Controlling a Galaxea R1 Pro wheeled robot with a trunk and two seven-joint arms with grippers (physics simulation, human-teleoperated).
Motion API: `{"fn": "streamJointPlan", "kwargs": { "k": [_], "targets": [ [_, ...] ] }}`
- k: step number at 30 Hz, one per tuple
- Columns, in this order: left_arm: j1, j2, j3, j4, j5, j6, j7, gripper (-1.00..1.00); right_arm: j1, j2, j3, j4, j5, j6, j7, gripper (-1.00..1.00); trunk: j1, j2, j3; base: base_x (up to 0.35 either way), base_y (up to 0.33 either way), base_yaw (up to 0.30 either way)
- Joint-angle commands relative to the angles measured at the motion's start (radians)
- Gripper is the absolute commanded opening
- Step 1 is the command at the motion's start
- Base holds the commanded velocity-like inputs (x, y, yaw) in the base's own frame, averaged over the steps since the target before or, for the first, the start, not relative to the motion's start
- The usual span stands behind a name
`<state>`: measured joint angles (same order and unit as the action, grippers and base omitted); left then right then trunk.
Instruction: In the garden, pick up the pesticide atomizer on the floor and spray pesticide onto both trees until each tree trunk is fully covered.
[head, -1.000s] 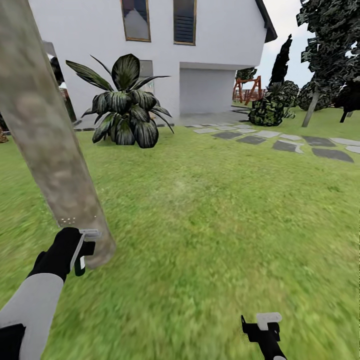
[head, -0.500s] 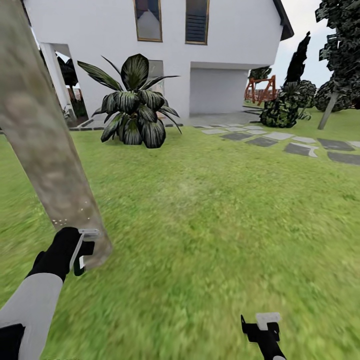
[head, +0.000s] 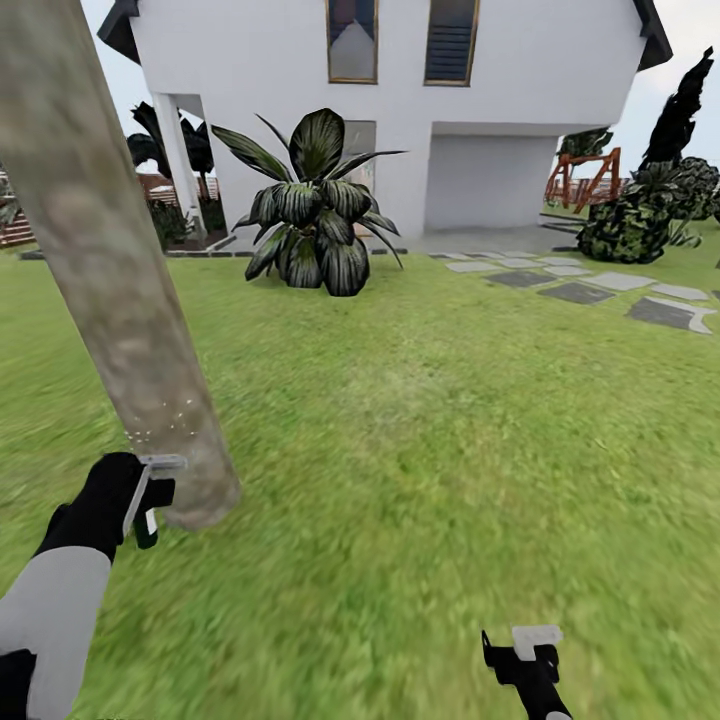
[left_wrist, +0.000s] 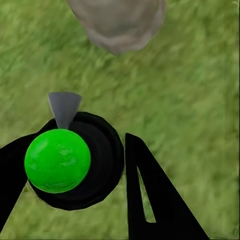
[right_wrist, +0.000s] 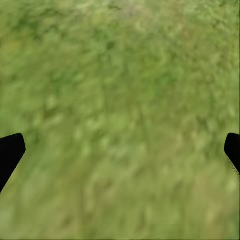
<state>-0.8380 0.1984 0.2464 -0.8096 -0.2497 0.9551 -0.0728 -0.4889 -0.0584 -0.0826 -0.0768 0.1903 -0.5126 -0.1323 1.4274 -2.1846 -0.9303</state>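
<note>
On the lawn (head: 420, 420) before the white house (head: 400, 110), the left gripper (head: 147, 497) clasps the atomizer (head: 148, 527) just beside the foot of a pale mottled trunk (head: 110, 270); a scatter of small white specks (head: 160, 425) dots the bark just above the gripper. In the left wrist view the atomizer (left_wrist: 75, 160) sits between the dark fingers (left_wrist: 150, 195), a round black body with a bright green cap and a grey nozzle (left_wrist: 64, 107) aimed toward the trunk's base (left_wrist: 120, 22). The right gripper (head: 528, 650) hangs low over bare grass, its fingers (right_wrist: 10, 152) spread wide and holding nothing. A broad-leaved dark plant (head: 315, 210) stands near the house wall, and grey stepping stones (head: 590, 290) cross the grass at right.
</note>
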Motion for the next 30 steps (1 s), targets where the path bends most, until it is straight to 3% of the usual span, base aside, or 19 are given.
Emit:
{"fn": "streamJointPlan", "kwargs": {
  "k": [1, 3, 6, 8, 10, 13, 16, 19, 21, 23, 25, 27, 30],
  "targets": [
    [-0.009, -0.022, 0.002, -0.007, -0.028, 0.005, -0.007, -1.00, 0.000, 0.000, -0.008, 0.000, 0.011, -0.003, -0.003, 1.00, 0.000, 0.000, -0.001, 0.214, -0.214, 0.277],
    [-0.037, -0.040, 0.002, -0.023, -0.029, 0.029, -0.007, -1.00, 0.000, 0.000, -0.008, 0.000, 0.011, -0.003, -0.003, 1.00, 0.000, 0.000, -0.001, 0.230, -0.194, 0.277],
    [-0.047, -0.032, 0.002, -0.030, -0.033, 0.043, -0.006, -1.00, 0.000, 0.000, -0.008, 0.000, 0.011, -0.003, -0.003, 1.00, 0.000, 0.000, -0.001, 0.150, -0.077, 0.277],
    [-0.043, -0.018, 0.005, -0.030, -0.036, 0.041, -0.004, -1.00, 0.000, 0.000, -0.008, 0.001, 0.011, -0.003, -0.003, 1.00, 0.000, 0.000, -0.001, 0.032, -0.014, 0.275],
    [-0.038, 0.031, 0.004, -0.029, -0.037, 0.040, -0.003, -1.00, 0.000, 0.000, -0.008, 0.001, 0.011, -0.003, -0.003, 1.00, 0.000, 0.000, -0.001, 0.008, -0.003, 0.267],
    [-0.037, 0.046, -0.001, -0.027, -0.036, 0.039, -0.002, -1.00, 0.000, 0.000, -0.008, 0.001, 0.011, -0.003, -0.003, 1.00, 0.000, 0.000, -0.001, 0.002, -0.001, 0.172],
    [-0.037, -0.002, -0.021, -0.016, -0.036, 0.039, 0.001, -1.00, 0.000, 0.000, -0.008, 0.001, 0.011, -0.003, -0.003, 1.00, 0.000, 0.000, -0.001, 0.000, 0.000, 0.021],
    [-0.041, -0.058, -0.073, -0.015, -0.038, 0.041, 0.012, -1.00, 0.000, 0.000, -0.009, 0.000, 0.011, -0.003, -0.003, 1.00, 0.000, 0.000, -0.001, 0.000, 0.000, 0.003],
    [-0.041, -0.069, -0.082, -0.014, -0.038, 0.042, 0.015, -1.00, 0.000, -0.001, -0.009, 0.000, 0.011, -0.003, -0.003, 1.00, 0.000, 0.000, -0.001, 0.000, 0.000, 0.000],
    [-0.039, -0.057, -0.077, -0.013, -0.037, 0.041, 0.016, -1.00, 0.000, -0.001, -0.009, 0.000, 0.011, -0.003, -0.003, 1.00, 0.000, 0.000, -0.001, 0.000, 0.000, 0.000],
    [-0.032, 0.013, -0.075, -0.013, -0.035, 0.041, 0.015, -1.00, 0.000, -0.001, -0.009, 0.000, 0.011, -0.003, -0.003, 1.00, 0.000, 0.000, -0.001, 0.000, 0.000, 0.000],
    [-0.014, 0.043, -0.075, -0.013, -0.034, 0.041, 0.015, -1.00, 0.000, -0.001, -0.009, 0.000, 0.011, -0.003, -0.003, 1.00, 0.000, 0.000, -0.001, 0.000, 0.000, 0.000],
    [0.006, 0.047, -0.080, -0.013, -0.031, 0.039, 0.015, -1.00, 0.000, 0.000, -0.009, 0.000, 0.011, -0.003, -0.003, 1.00, 0.000, 0.000, -0.001, 0.015, -0.008, 0.000]
  ]
}}
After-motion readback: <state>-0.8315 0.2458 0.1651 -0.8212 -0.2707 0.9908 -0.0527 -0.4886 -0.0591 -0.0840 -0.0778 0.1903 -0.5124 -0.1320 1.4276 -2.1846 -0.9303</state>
